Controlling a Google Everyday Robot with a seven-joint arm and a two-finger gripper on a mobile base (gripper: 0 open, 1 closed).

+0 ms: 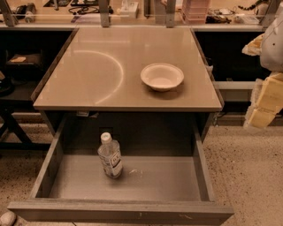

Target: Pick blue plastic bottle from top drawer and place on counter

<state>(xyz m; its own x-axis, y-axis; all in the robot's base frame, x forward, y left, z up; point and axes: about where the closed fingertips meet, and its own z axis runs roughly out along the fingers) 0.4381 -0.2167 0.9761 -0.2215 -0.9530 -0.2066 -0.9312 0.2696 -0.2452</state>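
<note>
The blue plastic bottle (110,156), clear and ribbed with a white cap and white label, stands upright on the grey floor of the open top drawer (168,181), left of centre. The counter (101,66), a glossy beige top with a curved arc mark, lies above and behind the drawer. My gripper (263,104) is at the right edge of the view, level with the counter's front right corner and well to the right of it. It is far from the bottle and holds nothing that I can see.
A white round bowl (162,76) sits on the counter's right half. A long cluttered shelf (132,11) runs along the back. Dark shelving flanks the counter on both sides. The drawer's front panel (119,212) juts out over speckled floor.
</note>
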